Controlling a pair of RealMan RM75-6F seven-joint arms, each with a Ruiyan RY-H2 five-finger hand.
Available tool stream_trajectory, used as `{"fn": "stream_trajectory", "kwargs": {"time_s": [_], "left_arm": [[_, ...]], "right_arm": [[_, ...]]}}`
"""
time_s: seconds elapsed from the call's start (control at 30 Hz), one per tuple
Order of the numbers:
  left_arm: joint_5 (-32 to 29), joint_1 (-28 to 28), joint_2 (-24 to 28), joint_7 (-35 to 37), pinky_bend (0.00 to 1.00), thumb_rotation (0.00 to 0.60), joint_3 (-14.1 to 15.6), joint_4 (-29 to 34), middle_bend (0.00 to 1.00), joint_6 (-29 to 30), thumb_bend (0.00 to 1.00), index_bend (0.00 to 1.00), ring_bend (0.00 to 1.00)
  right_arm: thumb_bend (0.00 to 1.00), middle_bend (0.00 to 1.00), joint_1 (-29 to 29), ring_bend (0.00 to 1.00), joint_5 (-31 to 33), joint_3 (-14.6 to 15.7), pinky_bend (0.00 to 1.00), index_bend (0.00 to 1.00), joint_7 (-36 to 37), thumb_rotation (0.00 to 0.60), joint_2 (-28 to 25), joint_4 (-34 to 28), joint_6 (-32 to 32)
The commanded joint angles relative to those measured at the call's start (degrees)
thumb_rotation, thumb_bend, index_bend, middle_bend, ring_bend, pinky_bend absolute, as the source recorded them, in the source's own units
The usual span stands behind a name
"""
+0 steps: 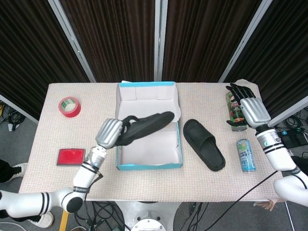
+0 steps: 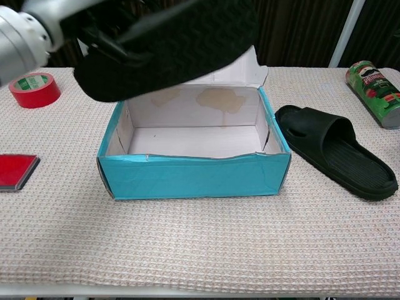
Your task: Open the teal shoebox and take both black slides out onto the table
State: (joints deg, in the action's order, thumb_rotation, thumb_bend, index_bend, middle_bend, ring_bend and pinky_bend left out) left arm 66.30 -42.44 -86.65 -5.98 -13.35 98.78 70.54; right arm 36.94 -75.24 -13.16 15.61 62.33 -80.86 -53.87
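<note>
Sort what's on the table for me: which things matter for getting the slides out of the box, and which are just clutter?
Job items:
- teal shoebox, open
- lifted slide, gripped by the left hand above the box
- second slide, on the table right of the box

Clutter:
- red tape roll
- flat red item
- green canister, beside the right hand
- drink can

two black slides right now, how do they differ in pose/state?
The held slide is gripped by the left hand and raised above the open shoebox; the other slide lies on the table right of the box, untouched. The held one shows its treaded sole in the chest view; the resting one sits strap up. Both are plain black.
</note>
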Motion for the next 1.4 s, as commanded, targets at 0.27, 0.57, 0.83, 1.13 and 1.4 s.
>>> {"fn": "stream_trajectory", "kwargs": {"time_s": [0.27,0.57,0.83,1.13,1.4], "left_arm": [[-3.4,12.8,8.9,6.0,0.88,0.6,1.6,-1.3,0.66,7.1,0.43,0.6,0.68],[-10.9,15.0,5.1,5.2,0.88,0.6,3.2,-10.4,0.64,0.5,0.43,0.59,0.66],[-10.5,13.9,4.1,3.6,0.76,0.6,4.0,-10.5,0.54,-5.5,0.32,0.46,0.53],[-10.8,12.6,5.7,-0.5,0.23,0.6,4.1,-8.1,0.13,-8.7,0.09,0.11,0.06],[-2.5,17.4,12.3,1.8,0.18,0.6,6.2,-4.3,0.1,-1.9,0.07,0.1,0.05]], "right_arm": [[0.03,0.0,-0.8,0.0,-0.5,0.6,0.0,0.0,0.5,0.6,-0.2,0.0,-0.5],[0.03,0.0,-0.9,0.0,-1.1,1.5,0.0,0.0,1.6,0.6,0.9,1.7,0.4],[0.03,0.0,-1.9,0.0,-1.4,1.9,0.0,0.0,1.7,0.6,-0.1,0.8,-0.7],[0.03,0.0,-4.7,0.0,-2.0,3.3,0.0,0.0,1.4,0.6,-1.8,-0.7,-3.0],[0.06,0.0,-11.3,0.0,-4.3,6.5,0.0,0.0,3.2,0.6,-3.9,-4.3,-9.6]]}}
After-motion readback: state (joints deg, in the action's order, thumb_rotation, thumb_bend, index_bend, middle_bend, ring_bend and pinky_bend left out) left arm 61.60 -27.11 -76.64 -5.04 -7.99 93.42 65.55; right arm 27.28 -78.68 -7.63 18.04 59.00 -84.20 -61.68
